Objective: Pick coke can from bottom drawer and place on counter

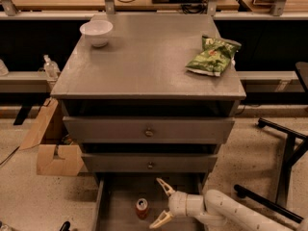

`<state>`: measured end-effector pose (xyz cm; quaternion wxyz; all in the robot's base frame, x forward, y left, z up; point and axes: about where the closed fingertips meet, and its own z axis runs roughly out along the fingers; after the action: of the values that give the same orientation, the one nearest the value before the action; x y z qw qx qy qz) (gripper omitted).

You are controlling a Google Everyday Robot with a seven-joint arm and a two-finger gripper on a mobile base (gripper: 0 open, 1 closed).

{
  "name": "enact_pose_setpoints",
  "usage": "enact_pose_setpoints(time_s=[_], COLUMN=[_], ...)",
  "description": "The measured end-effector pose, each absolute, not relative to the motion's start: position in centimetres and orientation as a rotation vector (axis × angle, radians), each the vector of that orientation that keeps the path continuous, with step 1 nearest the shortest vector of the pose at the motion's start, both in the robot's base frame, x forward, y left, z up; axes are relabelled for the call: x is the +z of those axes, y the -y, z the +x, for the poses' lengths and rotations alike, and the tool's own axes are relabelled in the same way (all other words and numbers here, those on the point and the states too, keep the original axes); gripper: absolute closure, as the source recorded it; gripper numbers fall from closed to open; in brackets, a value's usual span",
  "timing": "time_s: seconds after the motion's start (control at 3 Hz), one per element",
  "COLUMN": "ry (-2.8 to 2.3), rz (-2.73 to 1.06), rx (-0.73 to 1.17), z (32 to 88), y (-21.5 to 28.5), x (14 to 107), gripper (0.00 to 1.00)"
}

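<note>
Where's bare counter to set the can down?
The counter is bare across its middle and whole front strip, between the bowl at back left and the chip bag at right. Tight only by the bag. Down in the drawer, the gripper is open just right of the can; the floor left of the can is bare.

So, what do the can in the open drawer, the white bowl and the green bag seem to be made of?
Coke can: likely painted metal, silver top. White bowl: smooth, ceramic or plastic, cannot tell. Green bag: crinkled, shiny plastic film. The open claw hovers in the bottom drawer, right of the can.
</note>
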<state>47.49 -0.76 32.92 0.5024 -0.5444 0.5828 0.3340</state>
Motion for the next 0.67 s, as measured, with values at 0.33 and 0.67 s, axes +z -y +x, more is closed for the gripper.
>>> enact_pose_setpoints(time_s=[0.33, 0.67], ry=[-1.367, -1.346], rz=[-1.338, -1.367], rx=[0.822, 0.828], z=[48.6, 49.4], y=[-2.8, -5.2], x=[27.1, 24.0], gripper=[0.00, 0.00])
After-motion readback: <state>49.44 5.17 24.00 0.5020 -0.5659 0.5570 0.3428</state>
